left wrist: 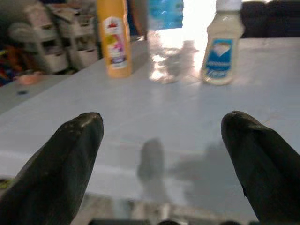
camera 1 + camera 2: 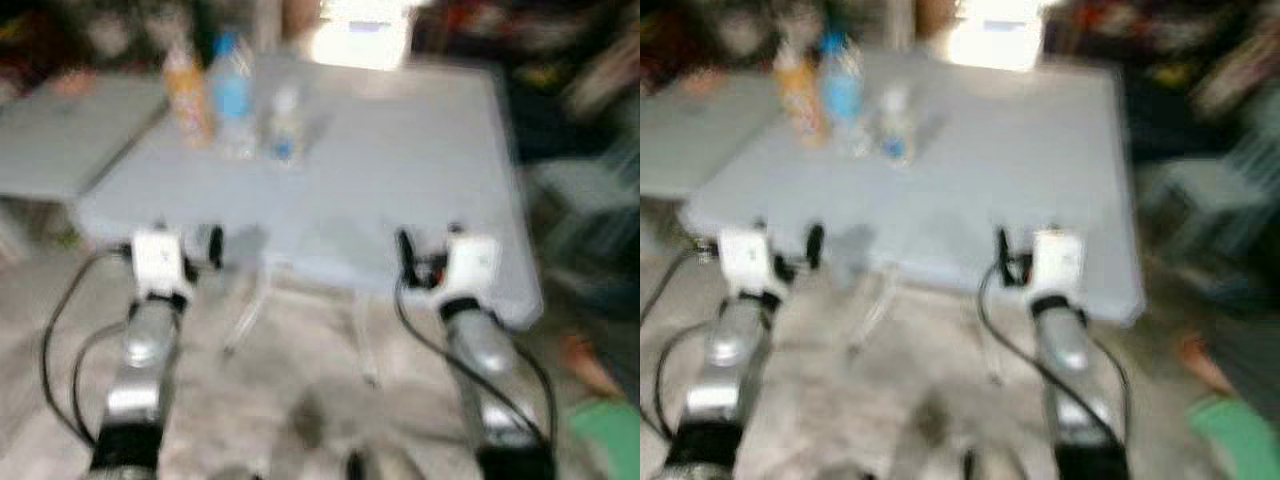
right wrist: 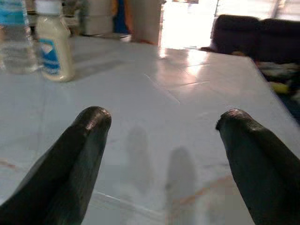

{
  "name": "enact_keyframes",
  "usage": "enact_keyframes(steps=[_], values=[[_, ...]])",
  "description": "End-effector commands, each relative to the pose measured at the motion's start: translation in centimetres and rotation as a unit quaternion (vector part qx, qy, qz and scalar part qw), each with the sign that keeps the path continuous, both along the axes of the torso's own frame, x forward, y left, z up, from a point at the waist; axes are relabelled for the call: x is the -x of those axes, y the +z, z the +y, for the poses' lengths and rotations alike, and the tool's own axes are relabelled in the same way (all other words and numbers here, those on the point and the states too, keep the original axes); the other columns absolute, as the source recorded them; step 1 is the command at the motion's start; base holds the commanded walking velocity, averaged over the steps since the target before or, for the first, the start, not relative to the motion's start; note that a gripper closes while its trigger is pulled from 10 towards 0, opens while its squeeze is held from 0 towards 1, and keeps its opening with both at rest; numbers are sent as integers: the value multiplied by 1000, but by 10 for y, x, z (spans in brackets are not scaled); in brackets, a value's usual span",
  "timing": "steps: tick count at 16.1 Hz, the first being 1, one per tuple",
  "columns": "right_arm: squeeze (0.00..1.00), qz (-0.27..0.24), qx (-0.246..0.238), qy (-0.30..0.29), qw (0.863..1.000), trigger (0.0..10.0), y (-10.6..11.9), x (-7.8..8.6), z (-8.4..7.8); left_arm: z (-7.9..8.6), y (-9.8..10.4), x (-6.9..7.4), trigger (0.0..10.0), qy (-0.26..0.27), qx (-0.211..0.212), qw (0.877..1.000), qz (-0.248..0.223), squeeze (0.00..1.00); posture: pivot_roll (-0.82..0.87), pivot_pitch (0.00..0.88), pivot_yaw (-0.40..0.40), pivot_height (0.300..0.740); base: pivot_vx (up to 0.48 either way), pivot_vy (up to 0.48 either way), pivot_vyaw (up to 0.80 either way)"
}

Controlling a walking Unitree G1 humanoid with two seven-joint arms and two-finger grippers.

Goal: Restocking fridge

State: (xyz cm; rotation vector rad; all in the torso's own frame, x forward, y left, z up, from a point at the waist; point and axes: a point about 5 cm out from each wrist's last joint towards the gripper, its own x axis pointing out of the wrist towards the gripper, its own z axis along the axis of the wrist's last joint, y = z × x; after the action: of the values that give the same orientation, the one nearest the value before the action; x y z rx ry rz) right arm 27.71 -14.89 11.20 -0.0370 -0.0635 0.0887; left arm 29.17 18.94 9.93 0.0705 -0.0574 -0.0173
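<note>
Both grippers, left (image 1: 161, 140) and right (image 3: 161, 140), spread wide and empty at near edge of grey table (image 2: 400, 170); far left corner: orange bottle (image 1: 114, 37), water bottle (image 2: 232, 95), white bottle (image 1: 221, 47). Approach step, probably; next, reaching forward to one bottle

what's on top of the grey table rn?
Three bottles clustered at the far left of the grey table: orange bottle, clear water bottle with blue label, small pale dressing bottle. Both grippers, left and right, are open near its front edge.
</note>
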Motion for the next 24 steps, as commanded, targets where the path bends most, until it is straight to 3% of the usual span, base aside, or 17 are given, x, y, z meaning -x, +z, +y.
enact_keyframes(steps=[1, 9, 20, 24], values=[[0, -13, 5, -10, 1000, 10000, 7, -3, -5, -4, 4, -1, 10000, -13, -4, 1000, -8, 0, -63, 84, -2, 740, 480, 0, -456], [0, -14, 9, -8, 1000, 10000, 7, -3, -5, -2, 4, -3, 10000, 1, 7, 1000, -2, 0, -63, 83, -5, 740, 422, 90, 0], [0, -12, 12, -6, 1000, 10000, 5, -3, -5, 1, 5, -3, 10000, 3, -9, 1000, -10, 0, -60, 82, -3, 740, 0, 463, 0], [0, -12, 12, -5, 1000, 10000, 5, -3, -4, -5, 4, -2, 10000, -8, -9, 1000, -6, 0, -59, 85, -5, 740, 449, 0, 0]])
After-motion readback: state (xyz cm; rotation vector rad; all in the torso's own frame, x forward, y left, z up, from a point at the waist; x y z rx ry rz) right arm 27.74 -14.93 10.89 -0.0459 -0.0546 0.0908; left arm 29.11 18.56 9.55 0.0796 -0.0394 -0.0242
